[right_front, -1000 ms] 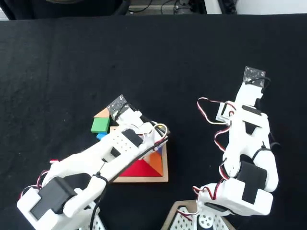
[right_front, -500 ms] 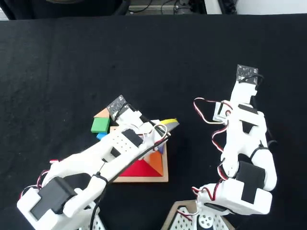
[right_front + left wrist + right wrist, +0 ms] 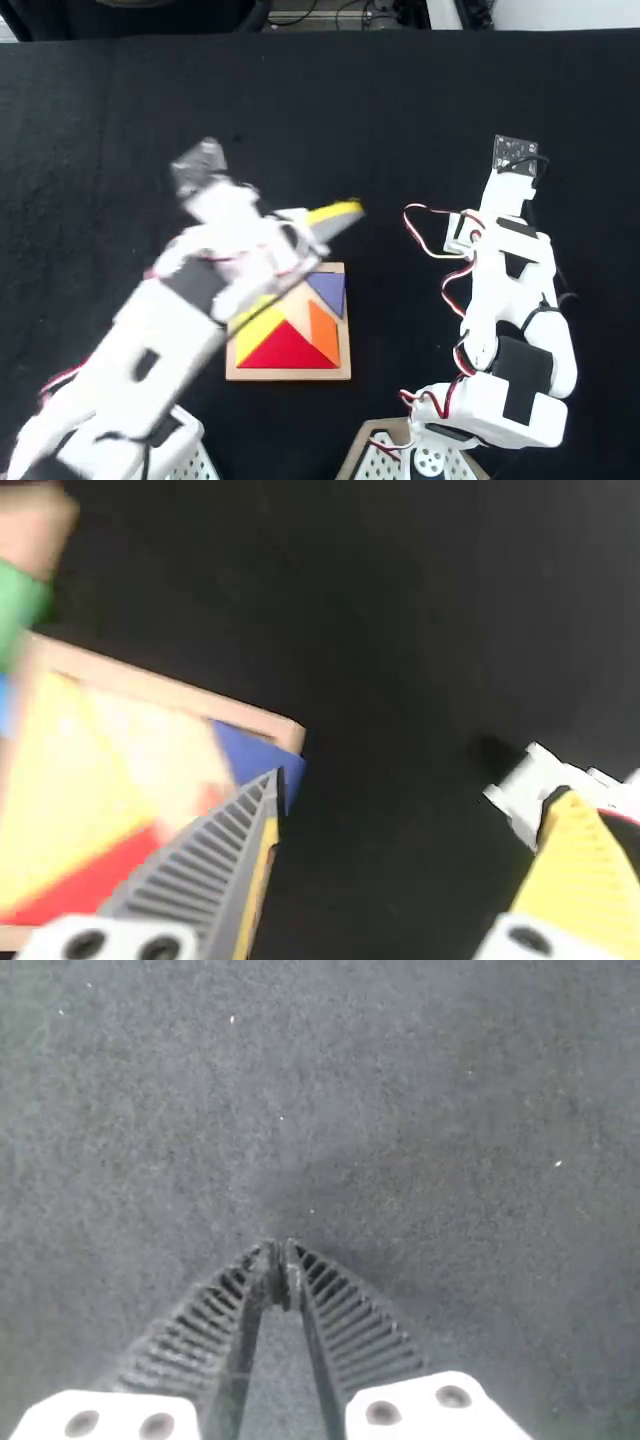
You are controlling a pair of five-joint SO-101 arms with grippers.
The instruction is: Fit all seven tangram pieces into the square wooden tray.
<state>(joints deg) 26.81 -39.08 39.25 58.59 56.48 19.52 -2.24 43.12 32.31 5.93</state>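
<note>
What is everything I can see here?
tray: one, pale wood, on the cloth
yellow piece: one, yellow, in the tray
red piece: one, red, in the tray's near half
orange piece: one, orange, in the tray beside the red
blue piece: one, blue-purple, tray's far corner
green piece: one, green, just outside the tray
cloth: one, black, covering the table
left gripper: one, grey and yellow, open, above the tray's corner
right gripper: one, dark grey, shut, over bare cloth
</note>
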